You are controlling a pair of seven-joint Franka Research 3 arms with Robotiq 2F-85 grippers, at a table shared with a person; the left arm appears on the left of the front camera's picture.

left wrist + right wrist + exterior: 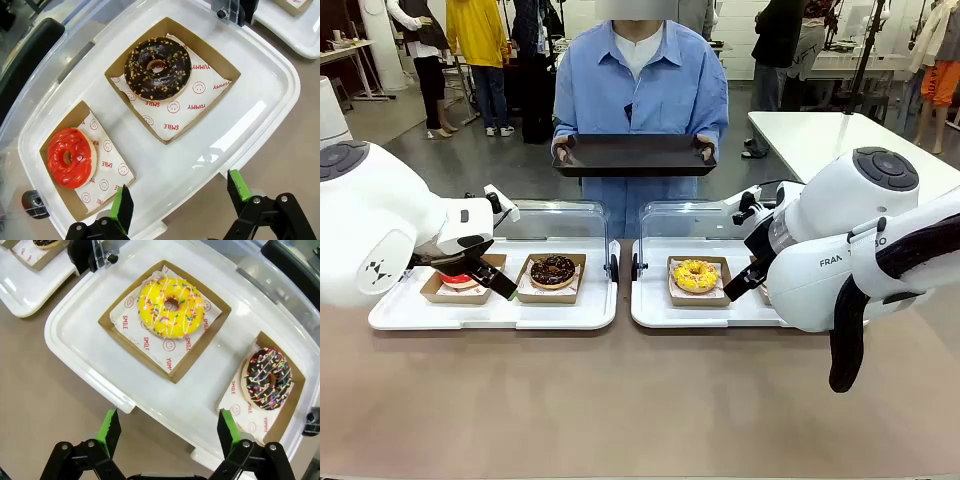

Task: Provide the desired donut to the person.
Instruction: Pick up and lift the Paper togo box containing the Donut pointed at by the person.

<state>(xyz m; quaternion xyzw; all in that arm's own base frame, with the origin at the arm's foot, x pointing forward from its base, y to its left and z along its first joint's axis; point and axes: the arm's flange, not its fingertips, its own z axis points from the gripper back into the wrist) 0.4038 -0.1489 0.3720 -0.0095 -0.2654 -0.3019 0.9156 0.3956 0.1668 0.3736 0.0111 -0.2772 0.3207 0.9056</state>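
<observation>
A: How far along?

B: Barely begun, by the look of it. Four donuts, each in its cardboard box: red donut [71, 157] and chocolate donut with nuts [157, 67] on the left white tray [270, 100], yellow donut [171, 306] and sprinkled chocolate donut [269, 377] on the right white tray [75, 330]. None lifted, none gripped.

A: And the pincers?

B: For the left pincer [181, 197]: jaws spread wide, empty, hanging over the near rim of its tray, closest to the red one. For the right pincer [169, 431]: likewise spread and empty, above the near rim in front of the yellow one.

A: Left to do?

B: Picking the wanted donut, carrying it across, setting it on the black tray [634, 155] held out by the person [638, 90] at the far side of the surface [620, 400]. Can't tell which donut is wanted: no pointing, both hands on that tray.

A: Anything in one view and not another?

B: From the front: the person, the waiting black tray, both arms at once. From the wrists: toppings, printed paper under each donut, the open gap between the green pads. From the front, right arm in the way of the sprinkled one.
</observation>
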